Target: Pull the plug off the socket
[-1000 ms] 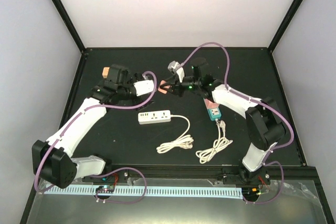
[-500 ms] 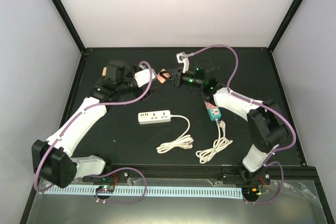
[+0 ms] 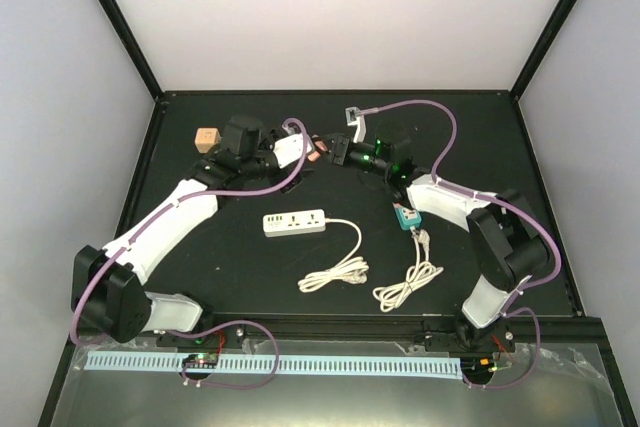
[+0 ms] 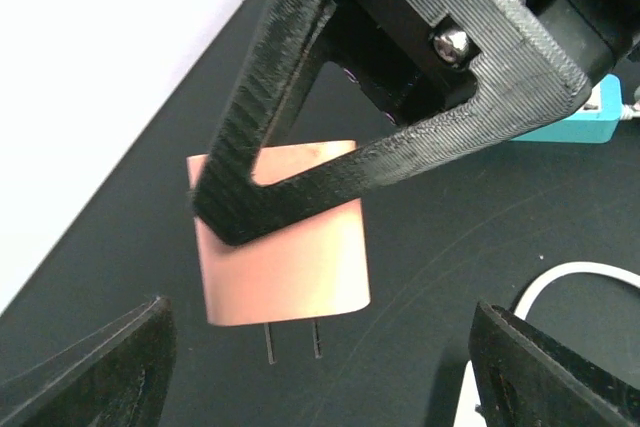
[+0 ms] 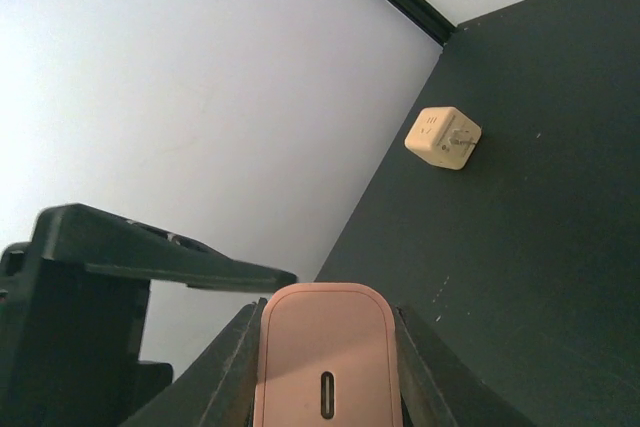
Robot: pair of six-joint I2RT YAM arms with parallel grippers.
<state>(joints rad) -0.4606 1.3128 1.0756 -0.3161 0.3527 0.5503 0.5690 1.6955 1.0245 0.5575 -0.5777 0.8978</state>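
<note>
Socket cube: tan, lying by itself on the black table at the back left. It is free of both grippers. The right wrist view shows its slotted face tilted up.
Left gripper: to the right of the cube, pointing toward the right arm. Fingers are spread wide with nothing held. The plug sits beyond them, in line with the gap.
Plug: pink with rounded corners, off the table and well apart from the socket cube. Two bare prongs point downward in the left wrist view, and nothing is fitted on them.
Right gripper: clamped on the plug, with one black finger crossing its upper face. In the right wrist view the plug body fills the space between the two fingers.
Power strip: white, flat on the table in front of both grippers. Its cord runs right and ends in a loose coil.
Teal adapter: on the table under the right forearm. A white cable is bunched in front of it.
</note>
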